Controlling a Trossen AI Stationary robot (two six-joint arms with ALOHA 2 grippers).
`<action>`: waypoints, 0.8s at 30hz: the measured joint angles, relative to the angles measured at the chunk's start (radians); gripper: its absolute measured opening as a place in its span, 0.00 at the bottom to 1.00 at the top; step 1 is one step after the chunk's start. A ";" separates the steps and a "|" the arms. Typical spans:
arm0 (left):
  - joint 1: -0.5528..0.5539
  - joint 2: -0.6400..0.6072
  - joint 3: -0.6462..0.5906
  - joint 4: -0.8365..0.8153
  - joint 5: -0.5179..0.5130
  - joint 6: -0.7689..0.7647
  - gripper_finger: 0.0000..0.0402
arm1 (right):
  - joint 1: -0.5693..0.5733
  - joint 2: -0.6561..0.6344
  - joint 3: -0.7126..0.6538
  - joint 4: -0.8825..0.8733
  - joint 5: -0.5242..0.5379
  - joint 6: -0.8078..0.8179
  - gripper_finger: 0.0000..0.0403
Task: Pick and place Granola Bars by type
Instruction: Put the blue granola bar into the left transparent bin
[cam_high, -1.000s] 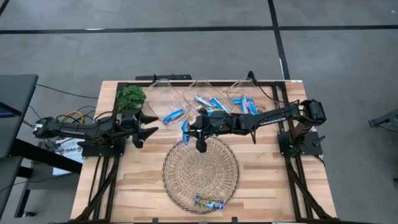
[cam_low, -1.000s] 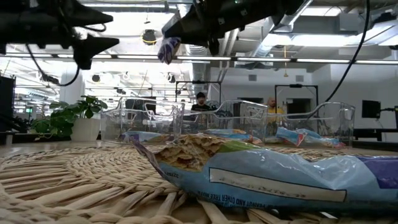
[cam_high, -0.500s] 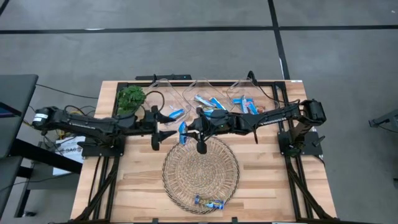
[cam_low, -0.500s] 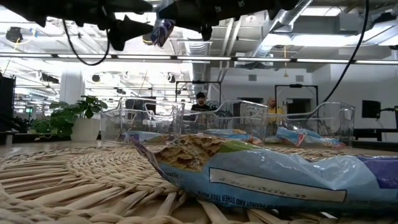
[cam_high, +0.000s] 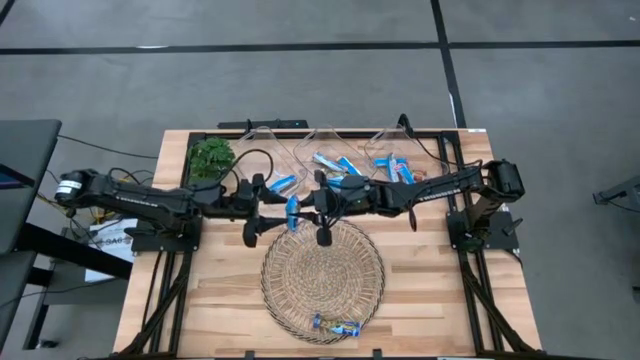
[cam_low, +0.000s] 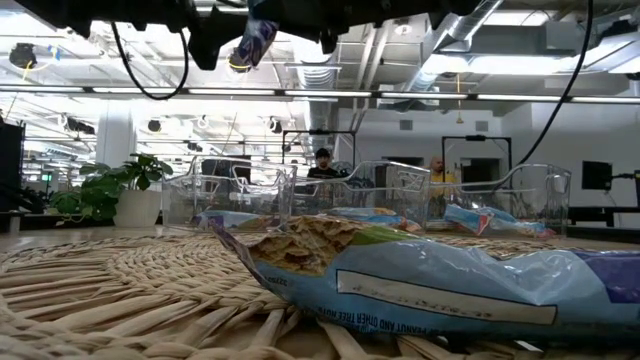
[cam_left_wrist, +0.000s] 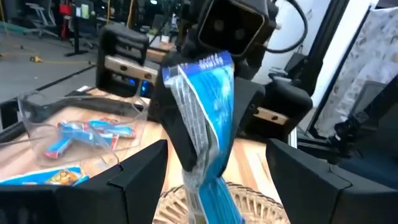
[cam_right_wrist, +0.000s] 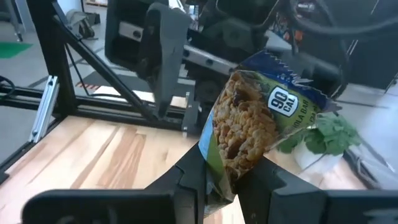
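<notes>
Right claw (cam_right_wrist: 224, 180): clamped on my granola bar (cam_right_wrist: 258, 124), held above wicker tray (cam_high: 322, 275) far rim.
Wrapper text: I read "90 CAL".
Left claw (cam_left_wrist: 214, 165): fingers apart, bar btwn them, not gripping.

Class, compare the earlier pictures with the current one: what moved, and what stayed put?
The left gripper reached across toward the bar and now straddles it, open. The right gripper kept holding the bar above the wicker tray. The bins did not move.
</notes>
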 joint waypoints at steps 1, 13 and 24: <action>0.000 0.006 0.000 0.006 0.000 -0.002 0.66 | 0.000 0.000 0.000 0.006 0.000 -0.007 0.15; 0.050 0.007 0.000 0.021 0.000 -0.012 0.66 | -0.004 0.000 0.000 0.015 0.000 -0.009 0.15; 0.054 0.007 0.000 0.030 0.004 0.007 0.40 | -0.005 0.000 0.000 0.015 0.002 -0.009 0.15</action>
